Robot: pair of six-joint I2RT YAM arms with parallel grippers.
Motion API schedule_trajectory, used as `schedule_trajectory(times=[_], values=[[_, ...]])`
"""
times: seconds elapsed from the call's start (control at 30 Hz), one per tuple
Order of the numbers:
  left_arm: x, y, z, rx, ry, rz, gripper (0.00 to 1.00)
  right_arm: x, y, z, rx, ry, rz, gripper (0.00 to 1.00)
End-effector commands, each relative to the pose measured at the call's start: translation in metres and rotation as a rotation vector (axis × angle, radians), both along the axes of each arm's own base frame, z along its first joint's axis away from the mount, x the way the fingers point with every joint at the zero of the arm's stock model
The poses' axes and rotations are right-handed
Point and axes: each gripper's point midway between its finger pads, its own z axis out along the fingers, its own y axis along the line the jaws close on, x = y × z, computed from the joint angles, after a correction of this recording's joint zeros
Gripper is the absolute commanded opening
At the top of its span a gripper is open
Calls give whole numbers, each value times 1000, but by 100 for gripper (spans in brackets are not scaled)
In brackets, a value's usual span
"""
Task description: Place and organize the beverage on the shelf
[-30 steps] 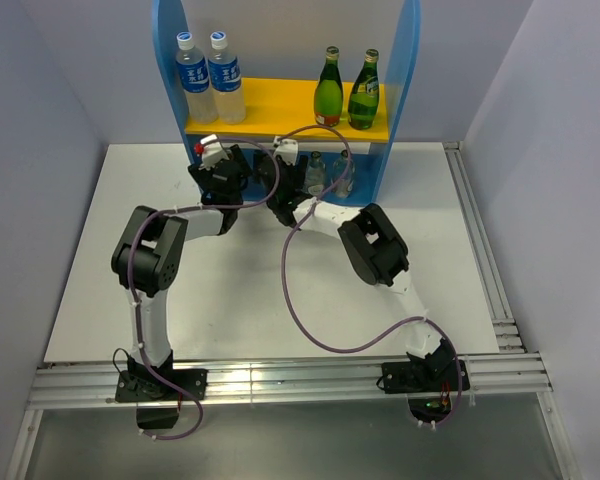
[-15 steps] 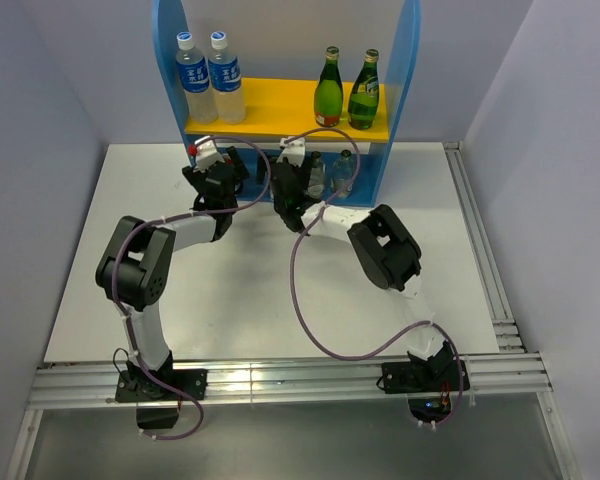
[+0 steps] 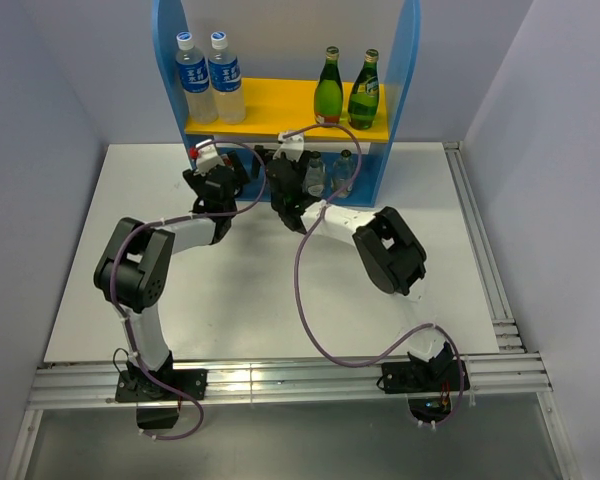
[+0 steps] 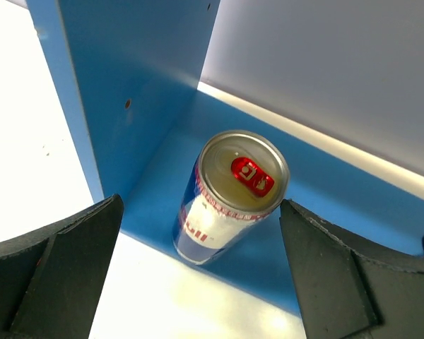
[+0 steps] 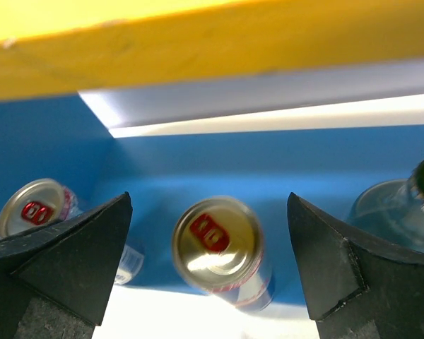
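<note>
White table top (image 3: 240, 300), matte, at centre. Pale lavender walls at 9 o'clock (image 3: 30, 150), 12 o'clock (image 3: 110, 70) and 3 o'clock (image 3: 570, 200), enclosing three sides. Aluminium rails along the 6 o'clock edge (image 3: 280, 380) and the 3 o'clock edge (image 3: 485, 260). Grey floor panel (image 3: 300, 445) below the near rails. Even, diffuse lighting; faint glare on the near rails.

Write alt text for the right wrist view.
A slim silver can with a red tab, slightly blurred, stands upright in the blue shelf's lower bay between the right gripper's open fingers, clear of both. A second can sits to its left, a clear bottle at the right edge, and the yellow upper board spans the top.
</note>
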Motion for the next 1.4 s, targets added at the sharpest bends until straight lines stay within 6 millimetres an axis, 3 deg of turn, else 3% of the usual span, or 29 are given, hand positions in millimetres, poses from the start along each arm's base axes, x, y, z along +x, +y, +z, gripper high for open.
schedule_trajectory(times=[0.0,0.2,0.37,0.47,0.63,0.67,0.73,0.77,0.83,0.93,0.97,1.23,1.37], values=[[-6,-1,27,-9,-50,-16,99,-12,7,32,59,-41,-2,97],[-17,-8,36,-32,-61,-81,99,-37,2,34,59,-51,-4,99],[-36,-22,51,-35,-92,-192,99,-59,-4,58,66,-103,-13,100],[-37,-30,58,-18,-93,-237,99,-68,-10,68,63,-115,-28,100],[-52,-55,62,5,-98,-384,99,-93,-36,85,68,-117,-80,100],[-55,-58,57,10,-88,-400,99,-102,-43,102,109,-138,-86,100],[-59,-72,45,16,-73,-449,99,-115,-59,94,123,-115,-106,100],[-58,-76,41,15,-65,-459,99,-123,-69,109,155,-132,-113,100],[-56,-85,27,18,-38,-486,99,-134,-82,99,158,-104,-125,100],[-53,-97,15,10,-35,-515,99,-154,-104,103,173,-101,-144,100],[-52,-100,12,8,-32,-518,99,-161,-112,113,197,-114,-144,100],[-36,-138,-5,25,-10,-568,99,-204,-161,89,171,-65,-171,100],[-28,-148,-10,31,1,-574,99,-211,-169,85,190,-52,-174,100]])
